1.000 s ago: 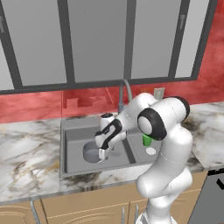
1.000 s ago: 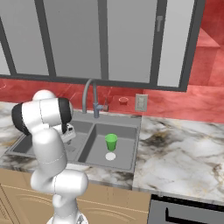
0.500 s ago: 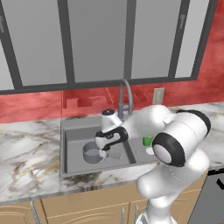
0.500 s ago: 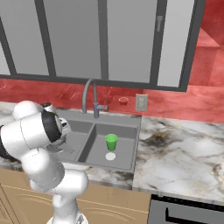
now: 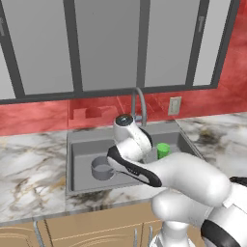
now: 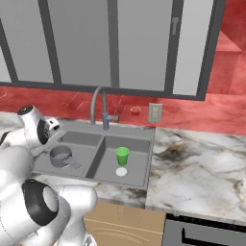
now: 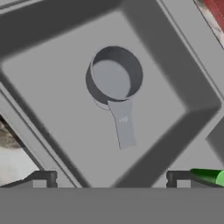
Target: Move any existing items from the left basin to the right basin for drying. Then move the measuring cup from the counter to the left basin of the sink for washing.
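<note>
Two fingertips of the gripper (image 7: pixel 112 179) are seen spread apart and empty above the left basin (image 7: pixel 57 113). Measuring cup (image 7: pixel 114 78) is recorded upright on that basin's floor, handle toward 6 o'clock in the hand view. Green cup (image 6: pixel 122 156) is listed in the right basin (image 6: pixel 140 166). Recommended: a straight, slow lift clear of the sink (image 5: pixel 82 181) walls and tap (image 6: pixel 98 106).

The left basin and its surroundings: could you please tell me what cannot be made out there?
- Left basin drain: the measuring cup covers it in the hand view.
- Green cup: the arm hides its lower part in the left base view; the hand view's edge cuts it.
- Handle marking on the cup: too blurred in the hand view.
</note>
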